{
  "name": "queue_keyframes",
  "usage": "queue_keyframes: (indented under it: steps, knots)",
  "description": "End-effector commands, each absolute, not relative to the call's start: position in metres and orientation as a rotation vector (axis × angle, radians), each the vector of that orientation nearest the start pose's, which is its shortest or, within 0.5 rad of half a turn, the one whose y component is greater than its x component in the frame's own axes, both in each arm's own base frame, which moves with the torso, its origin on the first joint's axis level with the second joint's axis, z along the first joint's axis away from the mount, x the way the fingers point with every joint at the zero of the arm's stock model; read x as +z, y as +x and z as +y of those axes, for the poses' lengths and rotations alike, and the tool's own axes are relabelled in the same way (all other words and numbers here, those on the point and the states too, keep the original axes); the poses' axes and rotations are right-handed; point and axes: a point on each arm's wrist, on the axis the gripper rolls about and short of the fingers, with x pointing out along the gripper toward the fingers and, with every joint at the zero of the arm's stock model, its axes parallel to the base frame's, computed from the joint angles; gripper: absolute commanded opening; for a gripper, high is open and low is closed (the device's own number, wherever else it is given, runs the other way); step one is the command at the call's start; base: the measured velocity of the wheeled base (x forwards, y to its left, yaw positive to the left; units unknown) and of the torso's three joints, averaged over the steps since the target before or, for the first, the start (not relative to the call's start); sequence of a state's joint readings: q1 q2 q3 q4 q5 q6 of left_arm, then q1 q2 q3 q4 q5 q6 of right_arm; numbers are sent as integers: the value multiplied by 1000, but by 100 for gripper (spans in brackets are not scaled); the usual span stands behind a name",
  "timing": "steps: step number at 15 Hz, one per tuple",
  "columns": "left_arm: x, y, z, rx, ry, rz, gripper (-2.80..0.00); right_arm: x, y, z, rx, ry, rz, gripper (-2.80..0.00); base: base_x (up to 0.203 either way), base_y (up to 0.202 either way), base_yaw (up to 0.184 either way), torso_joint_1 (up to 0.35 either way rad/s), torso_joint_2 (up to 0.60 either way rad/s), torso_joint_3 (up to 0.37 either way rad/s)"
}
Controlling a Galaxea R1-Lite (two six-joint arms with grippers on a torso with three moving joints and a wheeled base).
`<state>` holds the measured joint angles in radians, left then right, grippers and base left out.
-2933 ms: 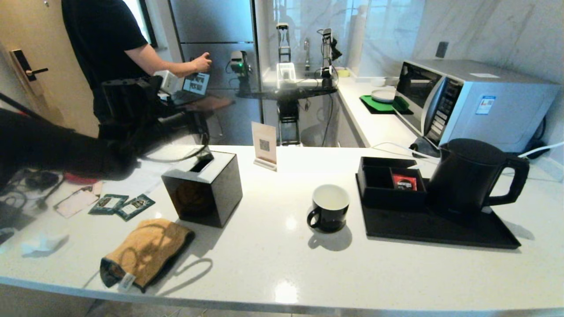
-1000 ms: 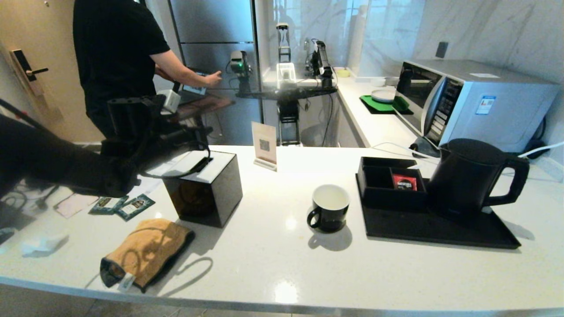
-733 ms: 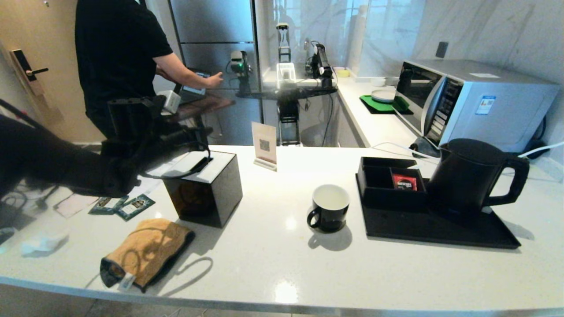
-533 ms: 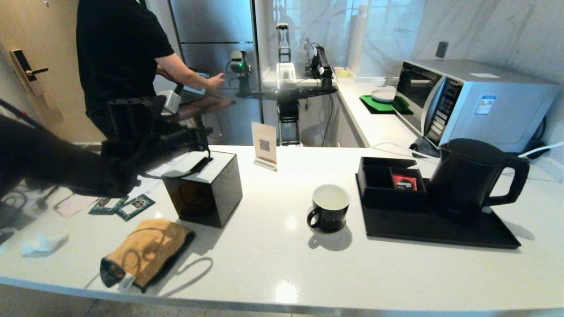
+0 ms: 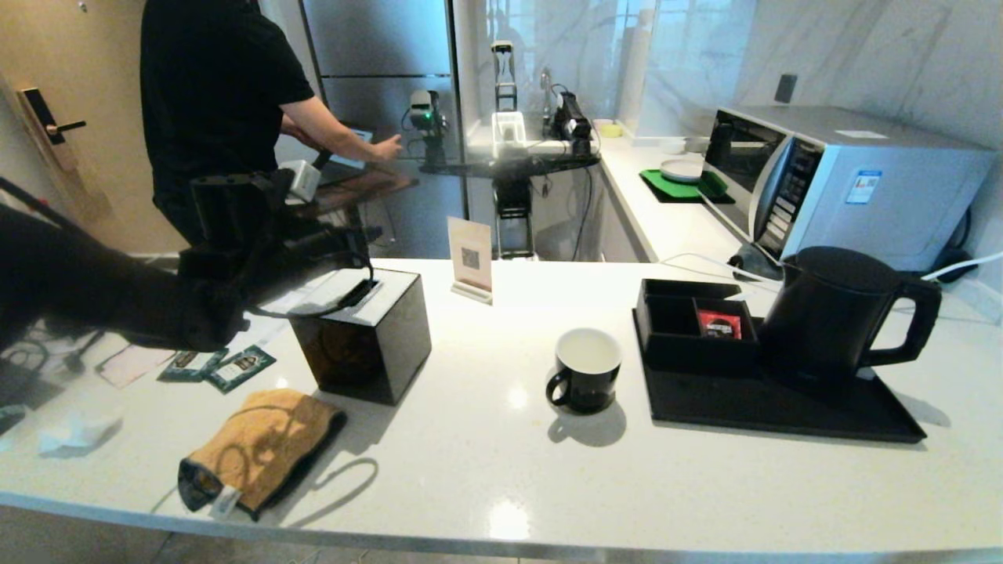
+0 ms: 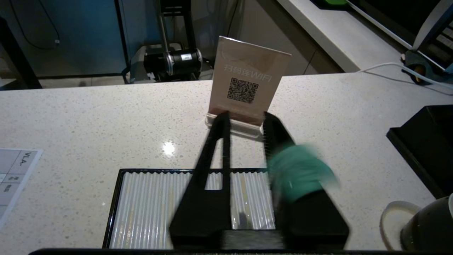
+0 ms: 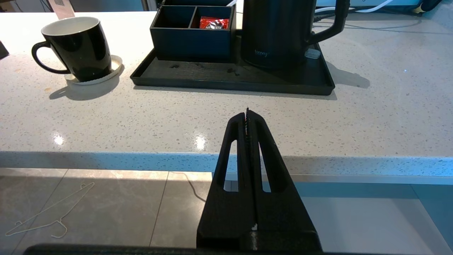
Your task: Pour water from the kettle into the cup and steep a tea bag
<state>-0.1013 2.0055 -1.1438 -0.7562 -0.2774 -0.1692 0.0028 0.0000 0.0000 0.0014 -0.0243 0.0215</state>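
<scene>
While our left gripper (image 6: pixel 244 117) hovers parted and empty above the tissue box (image 5: pixel 360 333), our right gripper (image 7: pixel 247 115) waits pressed together off the white counter's (image 5: pixel 486 462) front edge.

Kettle top: the kettle (image 7: pixel 277 32) runs off the right wrist view's edge, lid unseen.
Green blur: smeared patch (image 6: pixel 299 173) on the left end effector (image 6: pixel 245 118), can't identify it.
Cup: the cup (image 6: pixel 424 225) clipped at the frame corner.
Tissue box: the black box (image 6: pixel 177 209) partly covered.

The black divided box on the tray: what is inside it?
The box has a red packet lying in one compartment; the neighbouring compartment looks empty. Its walls hide part of both floors, and the kettle blocks one end.
</scene>
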Motion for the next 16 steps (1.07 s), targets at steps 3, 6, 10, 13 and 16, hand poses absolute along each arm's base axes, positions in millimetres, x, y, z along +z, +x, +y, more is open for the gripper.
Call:
queue_keyframes:
  steps: [3, 6, 10, 13, 16]
  knots:
    - [180, 396, -47, -373, -175, 127, 0, 75, -23, -1, -22, 21, 3, -280, 0, 0, 0, 0, 0, 0]
    - [180, 396, -47, -373, -175, 127, 0, 75, -23, -1, -22, 21, 3, -280, 0, 0, 0, 0, 0, 0]
    - [178, 396, -46, -371, -175, 131, 0, 75, -23, -1, -22, 21, 3, -280, 0, 0, 0, 0, 0, 0]
    - [176, 396, -46, -369, -175, 140, 0, 75, -23, -1, -22, 21, 3, -280, 0, 0, 0, 0, 0, 0]
    - [173, 394, -46, -368, -174, 149, 0, 75, -23, -1, -22, 21, 3, -280, 0, 0, 0, 0, 0, 0]
